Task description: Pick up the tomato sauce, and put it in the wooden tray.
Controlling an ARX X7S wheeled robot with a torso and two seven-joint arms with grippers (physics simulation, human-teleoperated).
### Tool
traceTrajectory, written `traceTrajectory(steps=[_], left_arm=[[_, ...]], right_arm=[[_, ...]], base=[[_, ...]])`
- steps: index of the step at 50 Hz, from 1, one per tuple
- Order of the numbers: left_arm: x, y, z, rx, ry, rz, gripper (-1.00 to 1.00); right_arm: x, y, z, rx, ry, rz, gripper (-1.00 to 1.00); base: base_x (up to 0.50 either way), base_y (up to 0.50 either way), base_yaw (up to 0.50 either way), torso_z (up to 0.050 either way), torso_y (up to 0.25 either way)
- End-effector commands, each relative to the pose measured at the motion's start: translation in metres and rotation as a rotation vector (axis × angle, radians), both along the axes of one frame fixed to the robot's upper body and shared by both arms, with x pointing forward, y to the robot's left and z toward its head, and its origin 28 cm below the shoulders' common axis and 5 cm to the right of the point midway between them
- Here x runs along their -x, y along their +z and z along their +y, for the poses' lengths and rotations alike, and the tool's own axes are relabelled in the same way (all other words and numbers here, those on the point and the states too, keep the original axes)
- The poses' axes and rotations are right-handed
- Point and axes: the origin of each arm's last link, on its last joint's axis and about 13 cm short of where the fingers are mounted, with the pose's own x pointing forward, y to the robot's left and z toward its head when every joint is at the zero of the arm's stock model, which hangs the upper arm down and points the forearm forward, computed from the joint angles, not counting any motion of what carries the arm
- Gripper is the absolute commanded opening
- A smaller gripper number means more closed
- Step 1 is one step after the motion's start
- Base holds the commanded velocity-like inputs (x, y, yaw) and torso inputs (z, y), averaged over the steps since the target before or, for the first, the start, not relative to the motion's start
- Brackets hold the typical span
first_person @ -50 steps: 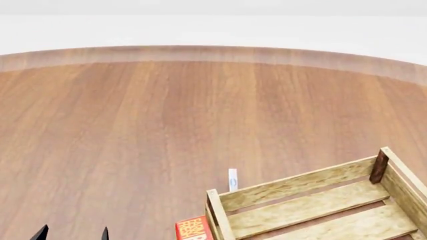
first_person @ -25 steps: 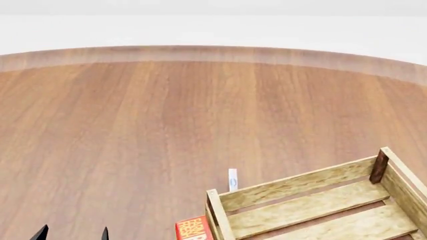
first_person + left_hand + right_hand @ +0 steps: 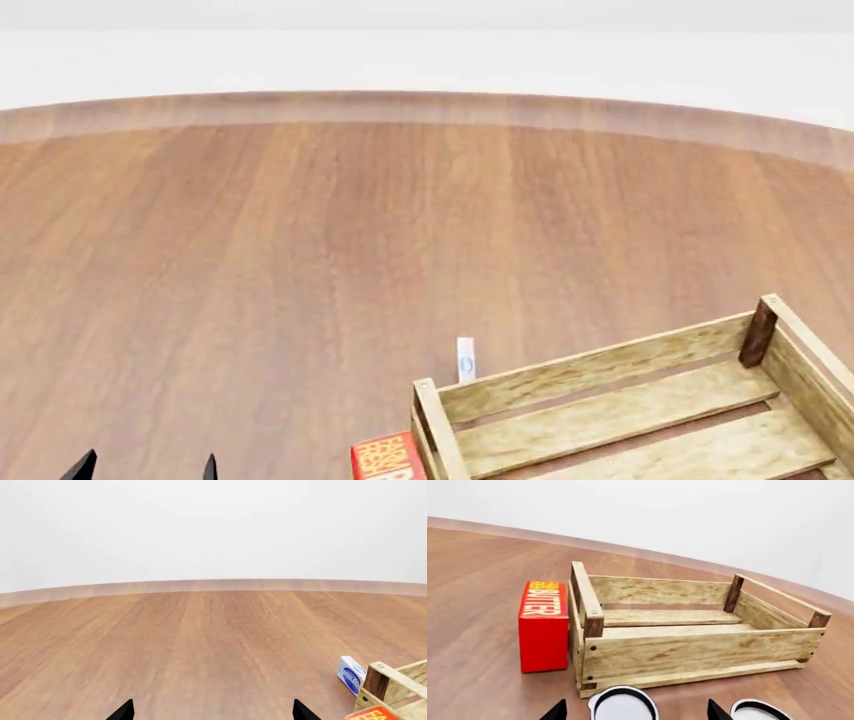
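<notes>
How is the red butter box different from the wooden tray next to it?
The butter box is shiny red with yellow letters; the wooden tray is pale rough slats. The box is closed and solid; the tray is open on top and empty. The box is far smaller. Both sit flat on the table, side by side.

Wooden tray (image 3: 694,652): pale slatted crate, dark corner posts, upright on the table, nothing inside. Tomato sauce: not identifiable in view.
</notes>
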Motion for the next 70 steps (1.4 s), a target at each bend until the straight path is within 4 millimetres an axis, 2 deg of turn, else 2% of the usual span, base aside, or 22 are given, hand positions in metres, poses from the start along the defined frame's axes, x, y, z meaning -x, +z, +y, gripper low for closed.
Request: traceTrajectory(steps=[1, 14, 23, 47, 70], left_arm=[[0.000, 0.000, 0.000, 0.000, 0.000, 0.000, 1.00], [0.000, 0.000, 0.000, 0.000, 0.000, 0.000, 1.00], [0.000, 0.000, 0.000, 0.000, 0.000, 0.000, 1.00], [0.000, 0.000, 0.000, 0.000, 0.000, 0.000, 1.00], [0.000, 0.000, 0.000, 0.000, 0.000, 0.000, 1.00]], right_arm=[[0.000, -0.016, 0.003, 0.005, -0.007, 0.058, 1.00], [-0.004, -0.027, 0.007, 0.039, 0.038, 0.113, 1.00], [-0.018, -0.037, 0.006, 0.031, 0.005, 0.171, 1.00], [-0.033, -0.041, 0.004, 0.033, -0.036, 0.183, 1.00], [-0.036, -0.043, 0.004, 0.030, -0.031, 0.188, 1.00]], base=[[0.00, 0.00, 0.00, 0.000, 0.000], [0.00, 0.00, 0.00, 0.000, 0.000], [0.00, 0.00, 0.00, 0.000, 0.000], [0.00, 0.00, 0.00, 0.000, 0.000], [0.00, 0.00, 0.00, 0.000, 0.000]])
